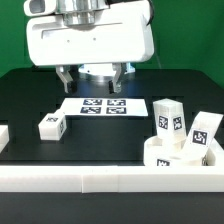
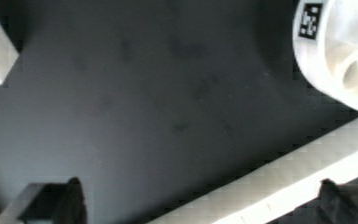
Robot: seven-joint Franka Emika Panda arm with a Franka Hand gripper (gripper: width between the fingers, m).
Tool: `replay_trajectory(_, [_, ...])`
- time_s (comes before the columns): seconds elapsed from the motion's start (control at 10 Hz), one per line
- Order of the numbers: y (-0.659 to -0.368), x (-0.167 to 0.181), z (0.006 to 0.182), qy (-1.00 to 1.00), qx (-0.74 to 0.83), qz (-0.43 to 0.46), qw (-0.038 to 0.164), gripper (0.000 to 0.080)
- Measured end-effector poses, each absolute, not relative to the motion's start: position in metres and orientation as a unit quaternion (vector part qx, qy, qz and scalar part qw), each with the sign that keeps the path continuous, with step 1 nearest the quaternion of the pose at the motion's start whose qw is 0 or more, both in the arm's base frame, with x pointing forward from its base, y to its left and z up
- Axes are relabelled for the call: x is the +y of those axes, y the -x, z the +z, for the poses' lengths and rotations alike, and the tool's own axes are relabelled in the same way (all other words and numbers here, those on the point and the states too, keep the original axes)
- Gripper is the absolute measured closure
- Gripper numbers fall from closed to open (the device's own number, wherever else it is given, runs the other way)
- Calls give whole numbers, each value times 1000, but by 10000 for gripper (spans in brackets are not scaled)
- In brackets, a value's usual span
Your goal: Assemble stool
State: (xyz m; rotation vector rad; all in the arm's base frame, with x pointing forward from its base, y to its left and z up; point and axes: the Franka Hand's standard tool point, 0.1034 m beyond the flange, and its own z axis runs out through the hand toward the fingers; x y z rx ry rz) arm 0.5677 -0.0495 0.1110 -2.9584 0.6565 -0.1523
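Observation:
The white round seat (image 1: 160,152) lies at the front of the exterior view's right, against the front rail. Two white tagged legs (image 1: 168,119) (image 1: 201,132) stand at it, one upright and one leaning; whether they rest in it or behind it I cannot tell. A third leg (image 1: 51,126) lies alone on the black table at the left. My gripper (image 1: 91,78) hangs open and empty above the black table, near the front rail. In the wrist view the gripper (image 2: 197,205) shows two dark fingertips (image 2: 51,200) far apart, and the seat's curved edge (image 2: 345,75).
A long white border rail (image 1: 100,180) runs along the front edge and crosses the wrist view diagonally (image 2: 291,170). A white piece (image 1: 3,136) sits at the exterior view's left edge. The robot's white arm housing is above the gripper.

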Motion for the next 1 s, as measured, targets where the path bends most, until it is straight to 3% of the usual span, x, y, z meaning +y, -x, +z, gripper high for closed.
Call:
replay_trajectory(0.2, [-564,-62,106,987,143,-55,45,151])
replay_trajectory(0.4, [-548,-99,87,990,122,-64,17,151])
replay_trajectory(0.5, [-542,-112,81,991,119,-57,15,151])
replay_trajectory(0.7, [-544,-110,82,990,128,-46,20,151])
replay_trajectory(1.0, [-533,-102,78,987,131,77,60,151])
